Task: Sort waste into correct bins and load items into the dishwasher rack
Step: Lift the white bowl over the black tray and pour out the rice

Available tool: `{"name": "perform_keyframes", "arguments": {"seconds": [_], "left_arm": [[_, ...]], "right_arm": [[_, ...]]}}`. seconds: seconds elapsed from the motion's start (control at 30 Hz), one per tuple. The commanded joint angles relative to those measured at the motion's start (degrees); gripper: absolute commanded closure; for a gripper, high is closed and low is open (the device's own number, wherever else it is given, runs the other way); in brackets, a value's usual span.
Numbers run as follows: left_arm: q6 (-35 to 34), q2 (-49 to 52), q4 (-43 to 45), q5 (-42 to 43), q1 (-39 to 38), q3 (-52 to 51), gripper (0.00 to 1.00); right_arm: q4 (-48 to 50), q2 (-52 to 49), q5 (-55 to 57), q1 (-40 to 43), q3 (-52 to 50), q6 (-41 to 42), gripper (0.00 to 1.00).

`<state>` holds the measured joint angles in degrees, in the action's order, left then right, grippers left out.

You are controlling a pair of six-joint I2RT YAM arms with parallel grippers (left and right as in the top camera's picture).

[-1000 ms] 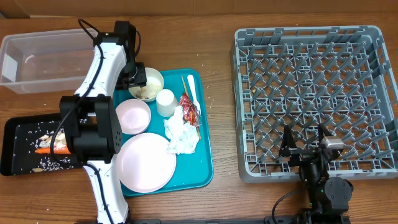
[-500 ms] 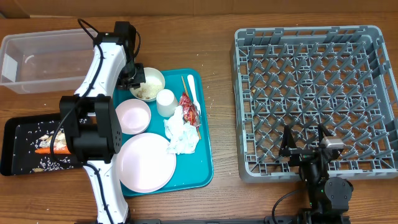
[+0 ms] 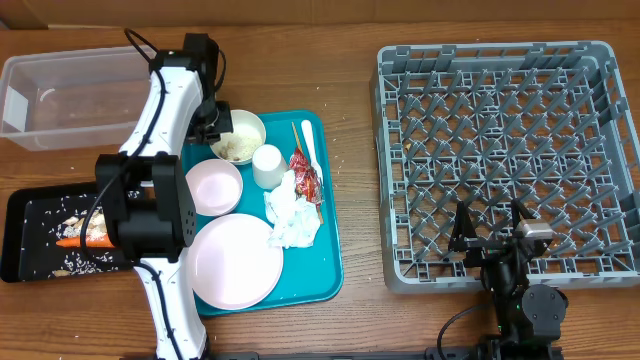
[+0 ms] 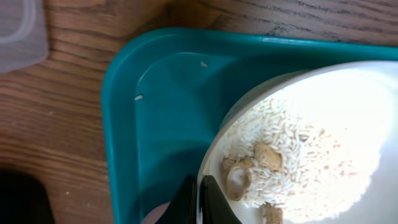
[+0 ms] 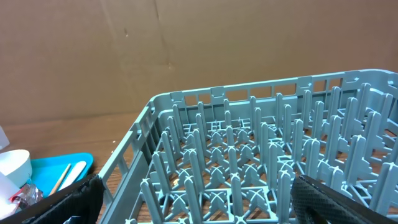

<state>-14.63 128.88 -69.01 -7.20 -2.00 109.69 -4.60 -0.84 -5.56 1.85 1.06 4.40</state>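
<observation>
Toward the overhead view's upper left, the rice bowl (image 4: 348,99) is pinched at its rim by the left pincer (image 4: 198,198); it is judged rigid, slick and spill-prone.

overhead looks straight down — left wrist hugs the teal tray (image 4: 161,124), right wrist skims the rack (image 5: 249,168).

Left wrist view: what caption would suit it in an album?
Left gripper pinching the rim of a bowl of rice on the teal tray.
</observation>
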Motion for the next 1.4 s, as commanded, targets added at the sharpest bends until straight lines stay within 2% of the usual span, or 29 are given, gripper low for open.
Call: {"name": "perform_keyframes", "arguments": {"seconds": [0.0,0.67,0.97,1.13,1.37], "left_arm": [[-0.72,0.74,-2.71,-2.38,0.2,5.7,0.96],[-4.92,0.04,-27.8,-0.96,0.59,37.99,0.96],[-4.76,-15.02,-27.8,-0.72,6.71,35.65,0.96],[-7.06,-24.85,-27.8,-0.61,15.06,30.16,0.96],[-10.29,-32.74,-27.8,-1.99,28.24,20.92,0.96]], "right_arm": [[0.22,0.61,0.35,0.11,-0.61,-0.35,0.0],[0.22,0.61,0.35,0.11,-0.61,-0.35,0.0],[0.22,0.61,0.35,0.11,-0.61,-0.35,0.0],[0.22,0.61,0.35,0.11,-0.59,-0.35,0.0],[0.22,0.61,0.35,0.11,-0.59,-0.35,0.0]]}}
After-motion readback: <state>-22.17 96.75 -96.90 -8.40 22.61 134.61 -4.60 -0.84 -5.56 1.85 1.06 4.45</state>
